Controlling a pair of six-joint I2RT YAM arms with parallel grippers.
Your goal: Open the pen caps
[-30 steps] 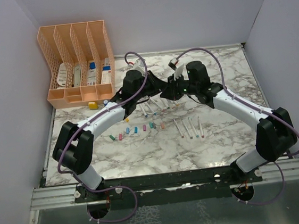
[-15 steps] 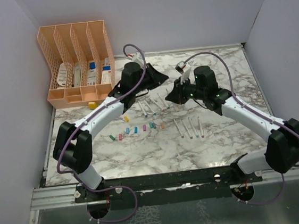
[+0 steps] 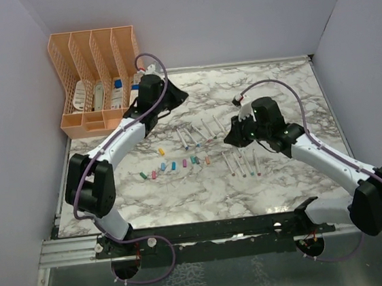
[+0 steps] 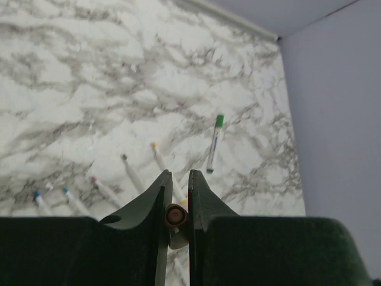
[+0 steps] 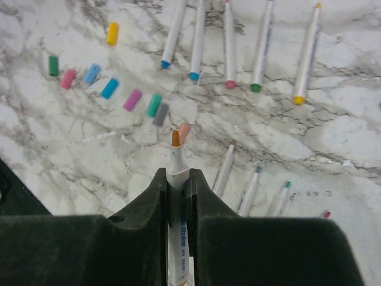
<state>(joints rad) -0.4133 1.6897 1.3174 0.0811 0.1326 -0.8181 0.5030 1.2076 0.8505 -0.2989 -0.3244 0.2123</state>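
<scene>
While both arms reached over the marble worktop (image 3: 182,192), the scene stood as follows.

Left gripper (image 4: 177,205): its fingers (image 4: 152,202) were clenched on an orange pen cap (image 4: 174,215), seen end-on between them; the arm reached toward the far left, close to the peach file organiser (image 3: 95,78).

Right gripper (image 5: 177,179): its fingers (image 5: 156,190) were grasping an uncapped pen (image 5: 177,173) with an orange tip, pointing out beyond the fingertips, above the middle of the worktop.

Loose pen caps (image 5: 110,87): a scattered row lay left of centre, green, pink, blue, teal, purple, teal and grey, with a yellow one farther off and a peach one just beside the held pen's tip.

Far row of pens (image 5: 229,44): five lay roughly parallel, ends blue, teal, pink, green and yellow.

Near row of pens (image 5: 250,190): about four lay on the right, close together, partly hidden by the right gripper.

Lone pen (image 4: 214,143): green-ended, lying apart in the left wrist view.
</scene>
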